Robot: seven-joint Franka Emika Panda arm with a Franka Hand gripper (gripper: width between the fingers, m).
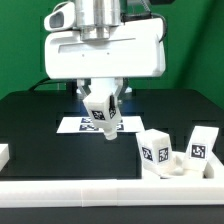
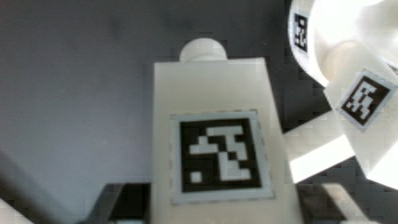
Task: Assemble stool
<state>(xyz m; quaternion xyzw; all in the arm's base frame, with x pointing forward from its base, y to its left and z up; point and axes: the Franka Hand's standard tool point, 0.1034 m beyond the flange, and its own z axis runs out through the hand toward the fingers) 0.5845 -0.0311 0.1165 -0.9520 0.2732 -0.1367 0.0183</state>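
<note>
My arm hangs straight down over the bare table near the marker board (image 1: 70, 124), gripper (image 1: 101, 106) clamped on a stool leg (image 2: 214, 110) (slightly tilted); another leg (image 1: 155, 152) stands well apart from that board.

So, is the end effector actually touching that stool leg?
Touching. The wrist view shows the end effector shut on the leg, a finger flush against each side, no gap.

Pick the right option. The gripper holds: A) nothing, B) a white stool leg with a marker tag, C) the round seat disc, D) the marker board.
B: the gripper is shut on a white stool leg, its tag facing the wrist camera.
</note>
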